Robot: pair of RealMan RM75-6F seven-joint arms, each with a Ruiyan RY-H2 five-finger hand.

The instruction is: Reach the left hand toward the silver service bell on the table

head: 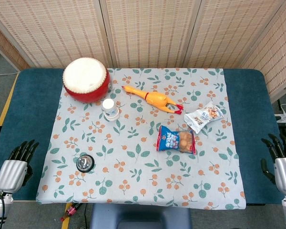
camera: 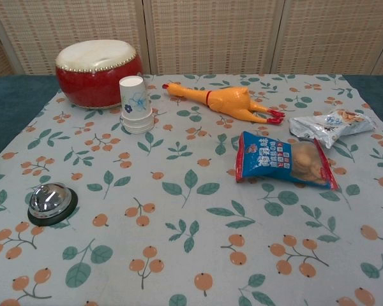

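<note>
Silver and domed on a black base, the service bell sits on the leaf-and-fruit printed tablecloth, in the near-left part of the cloth. Everything else is best placed from it. The left hand is to the bell's left, off the cloth and over the blue table edge, well apart from the bell. Its dark fingers point away from the robot and lie slightly spread, holding nothing; the silver back of the hand faces up. The right hand is far to the bell's right, past the cloth's other edge, fingers likewise extended and separated, nothing in them. Neither hand shows in the chest view, so how high they sit above the table is hard to judge.

Beyond the bell stands a stack of white paper cups, and further back still, a red drum with a pale skin. Beyond and to the right of the bell lies a yellow rubber chicken, its head toward the cups. Right of the bell lies a blue snack packet, with a silver-white snack packet just beyond it.
</note>
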